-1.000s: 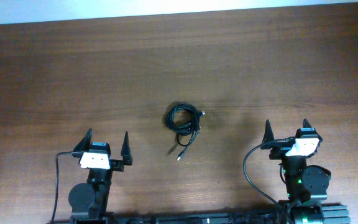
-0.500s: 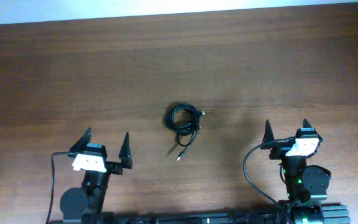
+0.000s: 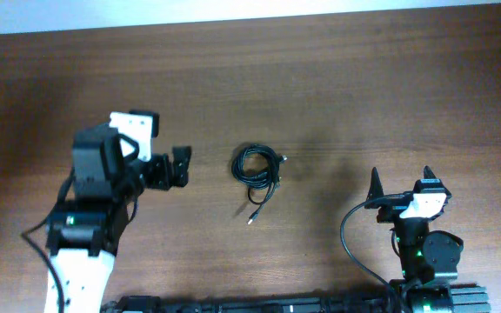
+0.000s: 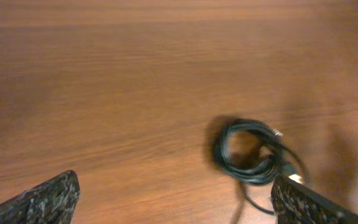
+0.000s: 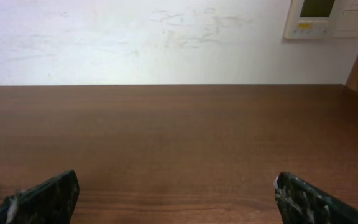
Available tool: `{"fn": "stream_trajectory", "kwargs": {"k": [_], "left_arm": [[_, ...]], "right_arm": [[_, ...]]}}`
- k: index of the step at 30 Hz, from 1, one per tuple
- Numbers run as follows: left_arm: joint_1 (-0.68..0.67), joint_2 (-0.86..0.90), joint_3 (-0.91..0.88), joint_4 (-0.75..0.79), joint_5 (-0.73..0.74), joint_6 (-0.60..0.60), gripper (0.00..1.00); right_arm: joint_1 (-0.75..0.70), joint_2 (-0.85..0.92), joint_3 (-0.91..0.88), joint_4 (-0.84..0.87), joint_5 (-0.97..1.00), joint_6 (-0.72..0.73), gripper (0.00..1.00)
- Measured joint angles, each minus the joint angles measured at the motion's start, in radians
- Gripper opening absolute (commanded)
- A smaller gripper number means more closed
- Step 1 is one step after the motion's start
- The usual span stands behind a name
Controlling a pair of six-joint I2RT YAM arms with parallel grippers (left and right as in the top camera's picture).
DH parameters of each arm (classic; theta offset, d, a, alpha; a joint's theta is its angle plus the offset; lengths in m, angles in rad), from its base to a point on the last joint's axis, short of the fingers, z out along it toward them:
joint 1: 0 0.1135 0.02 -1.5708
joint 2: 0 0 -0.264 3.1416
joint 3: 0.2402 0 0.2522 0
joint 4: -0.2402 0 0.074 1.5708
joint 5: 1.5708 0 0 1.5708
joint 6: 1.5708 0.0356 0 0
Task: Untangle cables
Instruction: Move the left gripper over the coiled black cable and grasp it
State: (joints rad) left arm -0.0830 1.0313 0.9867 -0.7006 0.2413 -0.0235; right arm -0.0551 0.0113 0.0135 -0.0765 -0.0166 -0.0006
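A coiled black cable (image 3: 257, 170) is laid on the brown wooden table (image 3: 364, 87) between the left gripper (image 3: 183, 166) and the right gripper (image 3: 401, 183), both with jaws spread apart.

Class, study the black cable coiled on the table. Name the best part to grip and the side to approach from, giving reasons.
Probably the loose tail of the black cable, taken from above. It trails out alone and flat toward the robot, while the rest lies in overlapping loops. The open left gripper is nearest.
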Motion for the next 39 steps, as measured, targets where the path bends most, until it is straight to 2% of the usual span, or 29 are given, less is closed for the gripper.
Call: {"fn": "stream_trajectory", "kwargs": {"k": [4, 5, 6, 8, 9, 11, 13, 15, 18, 21, 24, 25, 29, 32, 33, 36, 38, 39], "left_arm": [[-0.017, 0.124, 0.042, -0.007, 0.252, 0.0, 0.99], [-0.017, 0.149, 0.042, -0.006, 0.326, 0.0, 0.96], [-0.019, 0.187, 0.043, 0.0, 0.375, -0.003, 0.87], [-0.02, 0.259, 0.045, 0.005, 0.402, -0.081, 0.84], [-0.029, 0.306, 0.047, 0.006, 0.371, -0.162, 0.84], [-0.088, 0.389, 0.047, 0.006, 0.261, -0.281, 0.74], [-0.169, 0.443, 0.049, 0.007, 0.12, -0.402, 0.74], [-0.289, 0.521, 0.051, 0.008, -0.056, -0.576, 0.77], [-0.377, 0.635, 0.051, 0.086, -0.182, -0.742, 0.76], [-0.425, 0.733, 0.053, 0.166, -0.212, -0.784, 0.74], [-0.426, 0.782, 0.06, 0.176, -0.22, -0.793, 0.56], [-0.426, 0.79, 0.063, 0.175, -0.224, -0.8, 0.53], [-0.426, 0.793, 0.064, 0.175, -0.223, -0.824, 0.54], [-0.426, 0.796, 0.064, 0.171, -0.219, -0.838, 0.08], [-0.426, 0.797, 0.064, 0.17, -0.217, -0.844, 0.0], [-0.423, 0.798, 0.065, 0.169, -0.214, -0.864, 0.0], [-0.387, 0.796, 0.076, 0.099, -0.197, -0.999, 0.0], [-0.348, 0.779, 0.081, 0.008, -0.156, -1.171, 0.0]], "right_arm": [[0.0, 0.0, 0.0, 0.0, 0.0, 0.0, 0.99], [0.0, 0.0, 0.0, 0.0, 0.0, 0.0, 0.99], [0.0, 0.0, 0.0, 0.0, 0.0, 0.0, 0.99], [0.0, 0.0, 0.0, 0.0, 0.0, 0.0, 0.99], [0.0, 0.0, 0.0, 0.0, 0.0, 0.001, 0.99], [0.0, 0.0, 0.0, 0.0, 0.0, 0.0, 0.99], [0.0, 0.0, 0.0, 0.0, 0.0, 0.0, 0.99], [0.0, 0.0, 0.0, 0.0, 0.0, 0.0, 0.99], [0.0, 0.0, 0.0, 0.0, 0.0, 0.0, 0.99], [0.0, 0.0, 0.0, 0.0, 0.0, 0.0, 0.99], [0.0, 0.0, 0.0, 0.0, 0.0, 0.0, 0.99], [0.0, 0.0, 0.0, 0.0, 0.0, 0.0, 0.99], [0.0, 0.0, 0.0, 0.0, 0.0, 0.0, 0.98], [0.0, 0.0, 0.0, 0.0, 0.0, 0.0, 0.99], [0.0, 0.0, 0.0, 0.0, 0.0, 0.0, 0.99], [0.0, 0.0, 0.0, 0.0, 0.0, 0.0, 0.99], [0.0, 0.0, 0.0, 0.0, 0.0, -0.001, 0.99], [0.0, 0.0, 0.0, 0.0, 0.0, 0.0, 0.99]]}}
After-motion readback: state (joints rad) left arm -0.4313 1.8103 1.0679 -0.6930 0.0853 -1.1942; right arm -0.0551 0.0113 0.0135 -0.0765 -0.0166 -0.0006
